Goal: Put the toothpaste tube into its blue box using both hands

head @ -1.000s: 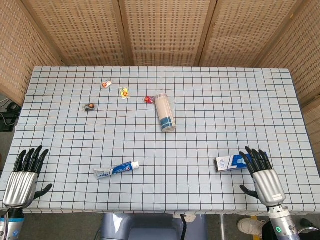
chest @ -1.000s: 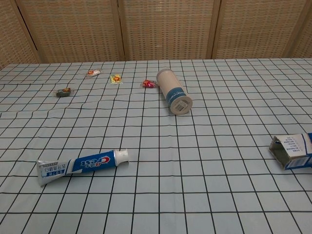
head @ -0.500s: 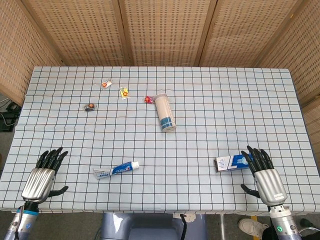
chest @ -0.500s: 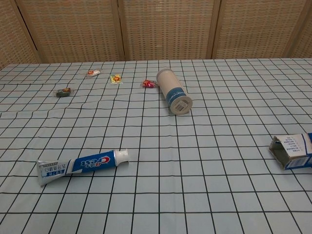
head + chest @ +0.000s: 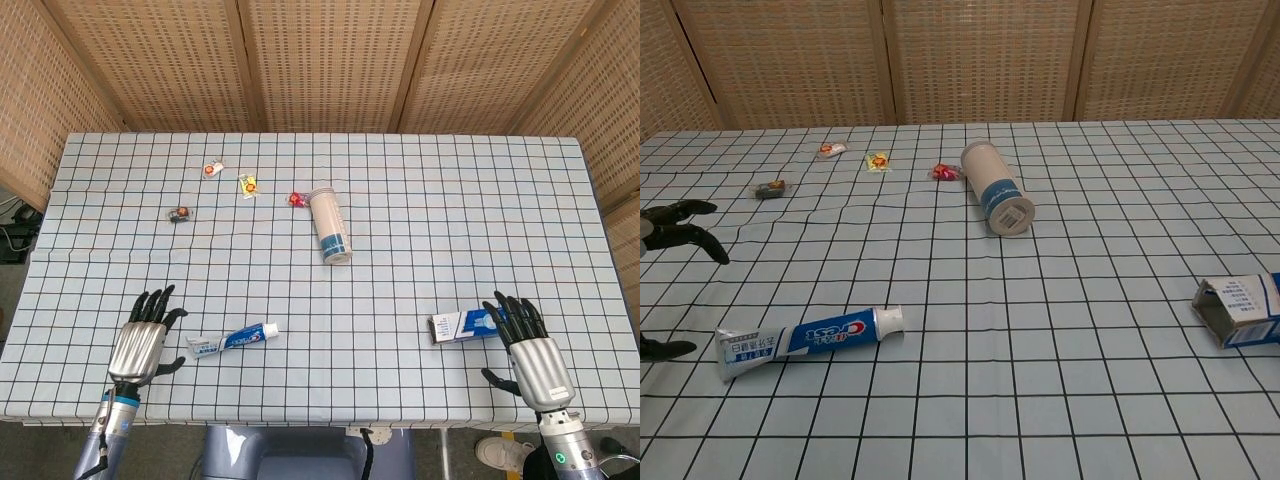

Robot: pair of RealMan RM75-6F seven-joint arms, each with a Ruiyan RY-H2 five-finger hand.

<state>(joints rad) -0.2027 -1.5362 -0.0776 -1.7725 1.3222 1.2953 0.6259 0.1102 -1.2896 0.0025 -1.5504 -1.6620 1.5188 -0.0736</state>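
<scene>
Toothpaste tube (image 5: 232, 338) lies untouched near the worktop's (image 5: 450, 230) front edge, the box (image 5: 458, 326) well right. Left hand (image 5: 140, 345) has slid in beside the tube's crimped end, fingers apart, empty. Right hand (image 5: 528, 352), fingers spread, overlaps the box, but stays still; the left grasping the tube seems next.

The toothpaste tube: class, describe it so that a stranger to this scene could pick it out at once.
Start at the checked tablecloth and go to its near edge, on the robot's left. Just beside the left hand lies the toothpaste tube, flat, with its white cap pointing toward the middle. It is the only long blue-and-white tube there.
</scene>
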